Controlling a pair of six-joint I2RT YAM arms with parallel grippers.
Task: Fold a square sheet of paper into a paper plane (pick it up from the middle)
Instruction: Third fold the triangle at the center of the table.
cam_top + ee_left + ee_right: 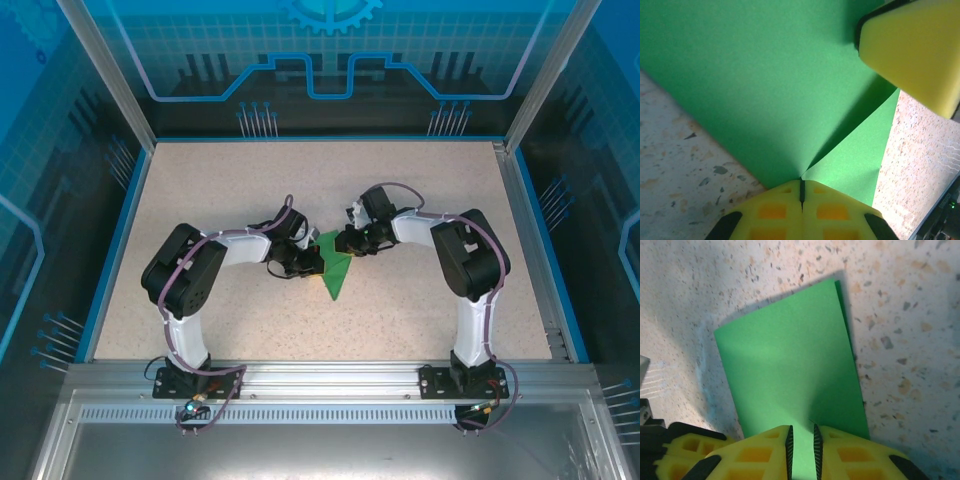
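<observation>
green paper (336, 278), creased edges, open table (250, 190) around

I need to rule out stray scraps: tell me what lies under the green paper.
Speckled table borders the green paper; a second green layer peeks out beneath its top fold. The table directly under it is covered, so scraps cannot be excluded.

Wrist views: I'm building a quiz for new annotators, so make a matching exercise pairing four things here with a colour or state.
1 left gripper
2 right gripper
3 green paper
4 table

A speckled beige
B jaws shut on the paper
C creased and folded
D jaws narrowly apart, paper between them

Pairs: 1-B, 2-D, 3-C, 4-A
</observation>
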